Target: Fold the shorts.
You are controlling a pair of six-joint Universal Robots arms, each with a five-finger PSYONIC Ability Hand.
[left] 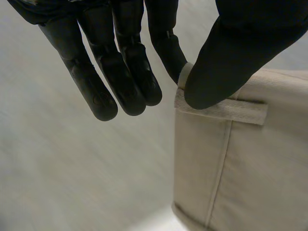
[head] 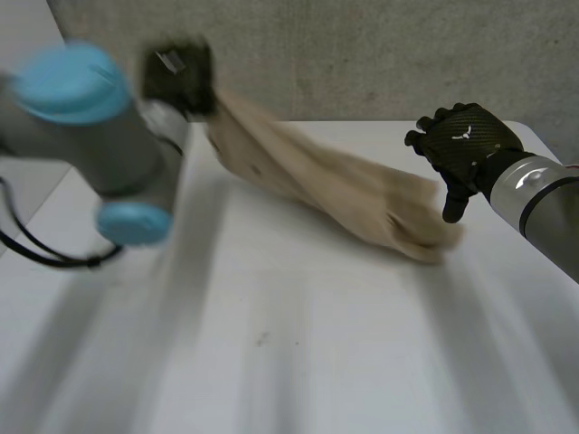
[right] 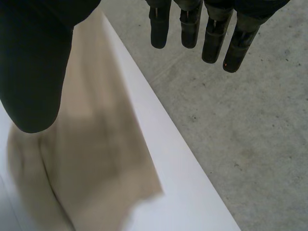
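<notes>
The beige shorts (head: 335, 185) hang stretched in the air from the far left down to the table's right side, where their lower end swings free. My left hand (head: 178, 77) is raised at the far left and shut on the shorts' upper end. In the left wrist view its thumb (left: 231, 53) pinches the waistband corner of the shorts (left: 240, 159) by a belt loop against one finger, with the other fingers straight beside it. My right hand (head: 466, 140) hovers open just above the shorts' lower end; its thumb (right: 33, 62) stands over the cloth (right: 96, 159) without touching it, and its straight fingers are clear of it.
The white table (head: 298, 344) spreads out in front of the shorts. Its far edge (right: 178, 159) runs beside the cloth under my right hand, with grey concrete floor (right: 240, 120) beyond it. My left arm (head: 99, 145) rises over the table's left side.
</notes>
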